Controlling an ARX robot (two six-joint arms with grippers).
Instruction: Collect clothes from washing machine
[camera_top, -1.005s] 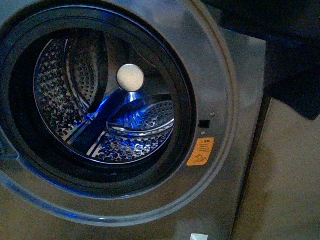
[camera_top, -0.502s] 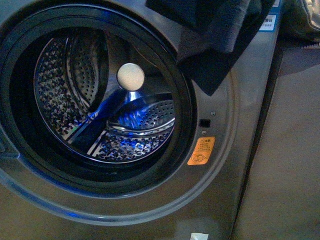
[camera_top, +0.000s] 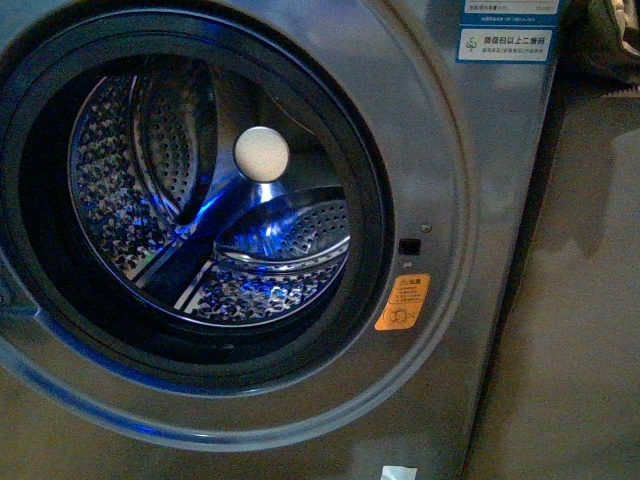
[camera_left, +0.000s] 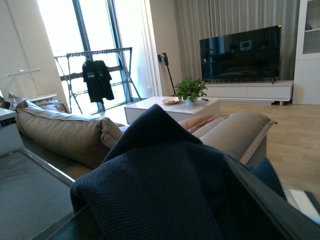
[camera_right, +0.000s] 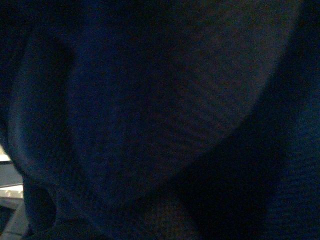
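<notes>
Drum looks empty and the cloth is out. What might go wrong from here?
1. The navy cloth lies draped across the left wrist view with no jaws seen gripping it; it may slip and fall.
2. It hides much of that view, and the right wrist view is dark, so setting it down would be near blind.
3. The front view shows the washing machine and its bare drum, no drop spot.
</notes>
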